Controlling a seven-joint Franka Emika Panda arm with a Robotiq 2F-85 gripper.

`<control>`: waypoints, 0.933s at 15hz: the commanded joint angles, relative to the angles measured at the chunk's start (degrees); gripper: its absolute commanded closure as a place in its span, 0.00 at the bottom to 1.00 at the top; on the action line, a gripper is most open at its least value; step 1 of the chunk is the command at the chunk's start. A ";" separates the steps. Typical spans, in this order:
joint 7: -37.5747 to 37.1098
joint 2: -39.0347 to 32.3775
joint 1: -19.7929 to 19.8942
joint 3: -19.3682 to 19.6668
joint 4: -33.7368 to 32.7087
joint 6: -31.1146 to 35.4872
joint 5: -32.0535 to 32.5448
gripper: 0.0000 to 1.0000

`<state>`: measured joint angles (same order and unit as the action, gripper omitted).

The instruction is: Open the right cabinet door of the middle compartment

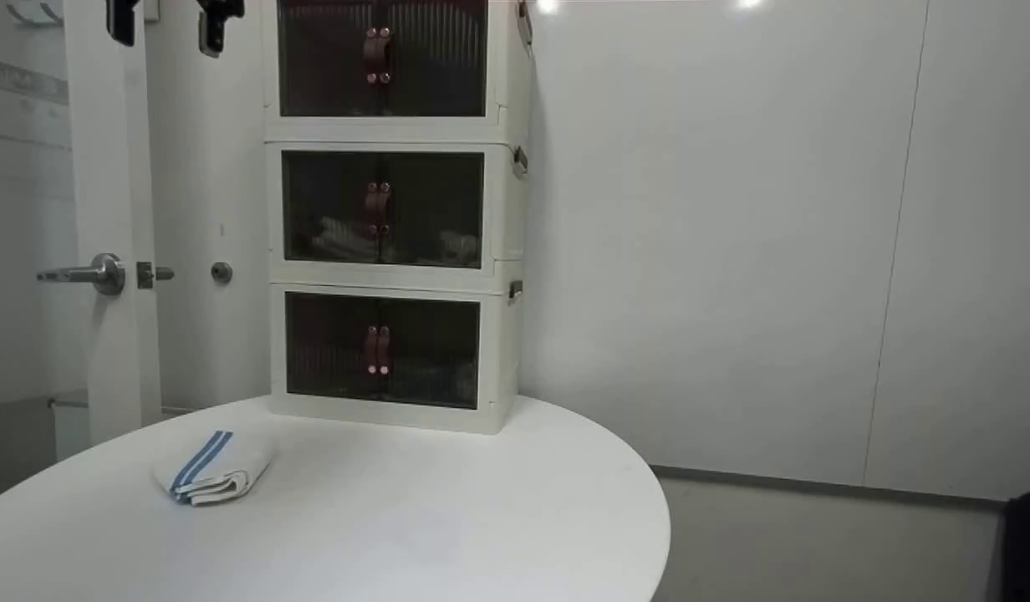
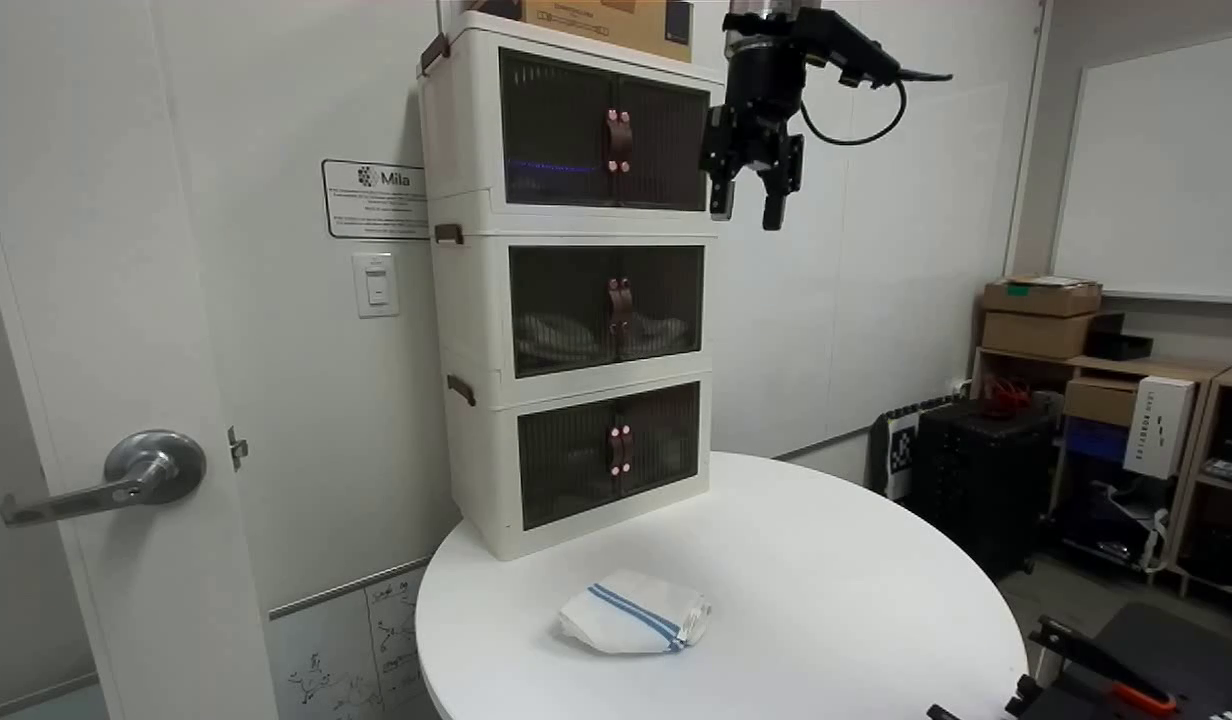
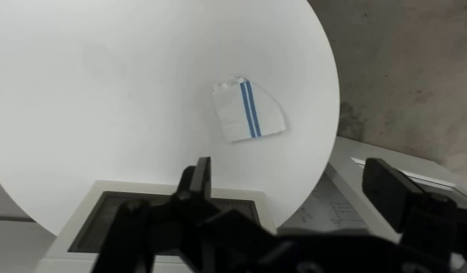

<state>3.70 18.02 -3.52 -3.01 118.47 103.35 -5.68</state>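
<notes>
The middle compartment (image 1: 381,274) (image 2: 476,320) is the white-framed centre tier of a three-tier stack in both exterior views. Its right cabinet door (image 1: 435,209) (image 2: 668,295), a dark tinted panel, is closed flush beside its left twin. A dark red-brown strap handle (image 1: 387,209) (image 2: 626,305) sits at its inner edge, and pale cloth-like shapes show behind the panels. High up, apart from the doors, my gripper (image 2: 747,221) (image 1: 167,48) points downward. In the wrist view the gripper (image 3: 289,160) has widely parted fingers with nothing between them. There the arm hides much of the cabinet, and I cannot tell the right door.
Like tiers sit above (image 1: 431,58) and below (image 1: 431,343). A folded white towel with blue stripes (image 1: 222,468) (image 3: 233,113) lies on the round white table (image 2: 826,600) before the stack. A cardboard box (image 2: 606,28) rests on top. A room door with lever (image 2: 156,470) stands nearby.
</notes>
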 commanded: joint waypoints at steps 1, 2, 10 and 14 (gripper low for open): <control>11.79 -5.50 -1.55 3.00 -0.90 6.35 -6.59 0.00; 15.66 -7.38 -1.63 3.61 -1.48 7.98 -8.08 0.00; 50.00 -20.72 2.28 6.88 -6.45 11.68 -28.27 0.00; 64.87 -25.02 6.31 6.34 -8.96 10.47 -40.42 0.00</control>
<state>59.33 -3.54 0.32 3.71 113.15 115.68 -38.83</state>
